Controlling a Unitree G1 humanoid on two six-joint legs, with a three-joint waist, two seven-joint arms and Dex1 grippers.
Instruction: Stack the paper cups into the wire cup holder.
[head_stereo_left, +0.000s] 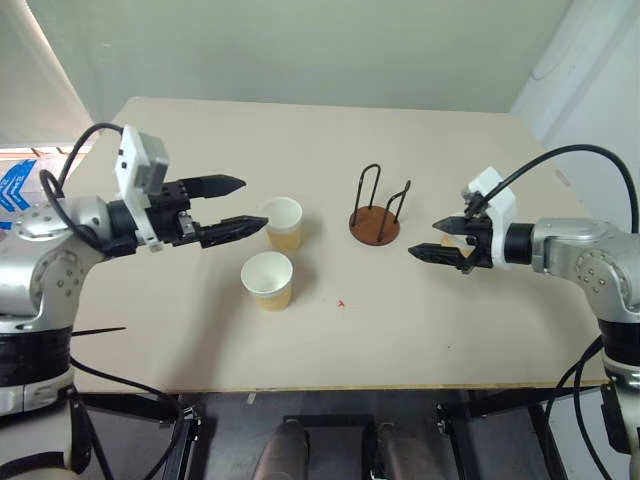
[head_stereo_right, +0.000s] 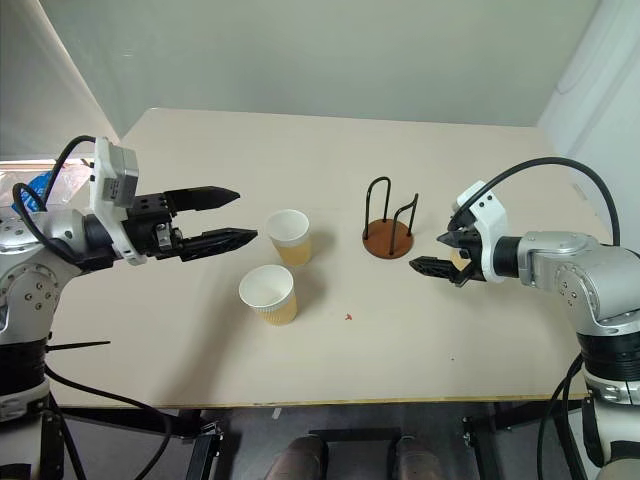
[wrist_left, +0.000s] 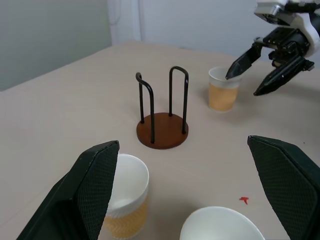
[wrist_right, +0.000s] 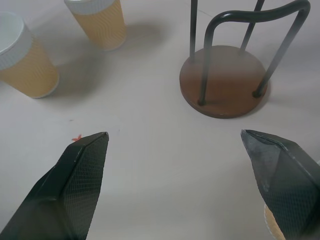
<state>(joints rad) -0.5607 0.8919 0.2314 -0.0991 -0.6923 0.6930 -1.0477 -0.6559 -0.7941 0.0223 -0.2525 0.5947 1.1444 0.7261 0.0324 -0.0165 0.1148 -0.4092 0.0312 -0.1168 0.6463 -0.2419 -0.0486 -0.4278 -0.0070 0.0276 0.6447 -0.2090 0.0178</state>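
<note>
Head views: two paper cups (head_stereo_left: 283, 222) (head_stereo_left: 268, 279) stand upright left of the empty wire cup holder (head_stereo_left: 375, 222). The left gripper (head_stereo_left: 236, 207) and right gripper (head_stereo_left: 438, 239) are wide open, holding nothing.

Left wrist view: a third cup (wrist_left: 223, 89) sits beside the right gripper.

Handling: cups look light and crushable; grip the sidewall gently below the rim.

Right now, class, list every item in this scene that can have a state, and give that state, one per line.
left gripper: open, holding nothing
right gripper: open, holding nothing
wire cup holder: upright, empty
farther paper cup: upright, empty
nearer paper cup: upright, empty
third paper cup: upright, beside right gripper
</note>
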